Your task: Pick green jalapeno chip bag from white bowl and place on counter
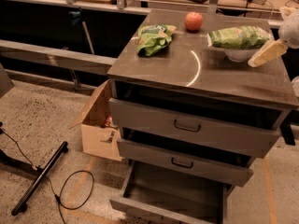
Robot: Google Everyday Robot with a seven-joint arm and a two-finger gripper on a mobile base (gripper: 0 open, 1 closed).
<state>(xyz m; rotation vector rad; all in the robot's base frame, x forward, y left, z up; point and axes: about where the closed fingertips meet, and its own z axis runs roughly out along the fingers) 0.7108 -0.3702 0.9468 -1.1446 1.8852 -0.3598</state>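
The green jalapeno chip bag (239, 37) is long, flat and pale green. It lies across the top of the white bowl (239, 55) at the back right of the counter (187, 71). The bag overhangs the bowl on both sides. My gripper (267, 55) enters from the right edge with a pale cream finger pointing down-left. It hovers just right of the bowl, close to the bag's right end, and holds nothing.
A shorter, bunched brighter-green bag (153, 37) lies at the back left of the counter. A red apple (193, 21) sits at the back middle. A pale arc mark (196, 69) crosses the top. The bottom drawer (168, 190) is pulled open. A cardboard box (99, 125) stands left of the cabinet.
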